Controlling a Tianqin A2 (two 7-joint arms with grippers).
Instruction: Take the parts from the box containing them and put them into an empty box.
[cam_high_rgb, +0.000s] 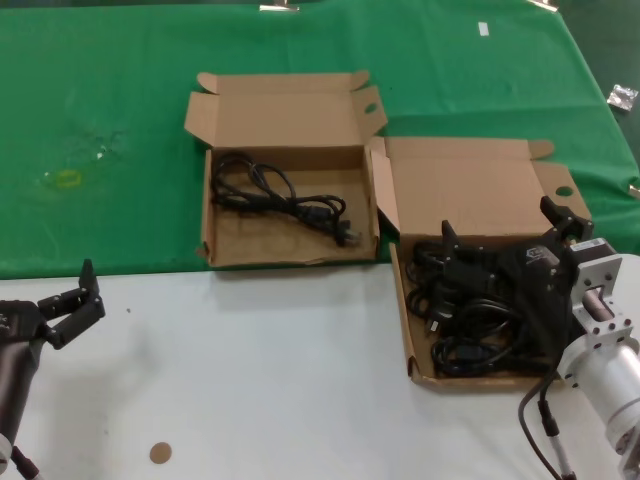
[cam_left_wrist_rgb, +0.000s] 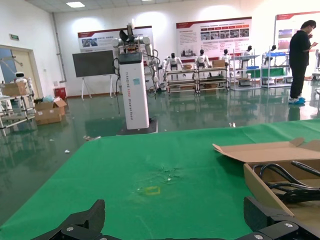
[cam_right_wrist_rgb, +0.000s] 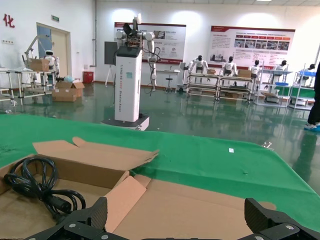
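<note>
A: Which step is the robot working on?

B: Another pick, I judge. The right gripper (cam_high_rgb: 505, 240) is hanging low over the box containing them (cam_high_rgb: 470, 180), the squarer cardboard tray sitting near and to the right, half on the green cloth (cam_high_rgb: 120, 90) and half on the white table (cam_high_rgb: 280, 380). Its jaws are standing spread wide, gripping nothing, with the black fingers poised just above the heap.

A: And the parts?

B: Most of the parts (cam_high_rgb: 470, 330) are lying tangled in the near half of that tray, partly hidden by the wrist. One cord (cam_high_rgb: 280, 195) is already lying loose in the empty box (cam_high_rgb: 290, 125), the wider tray farther off and to the left, so it is no longer truly empty. The two boxes are sitting just beside each other, the right one's side flap standing up between them.

A: The left arm?

B: The left gripper (cam_high_rgb: 70, 305) is waiting over the white table at the near left, jaws released and holding nothing.

A: What is the next move asking for?

B: Probably sinking the spread fingers around a single bundle and clenching. The cords are overlapping, so lifting one may be dragging a neighbour along.
</note>
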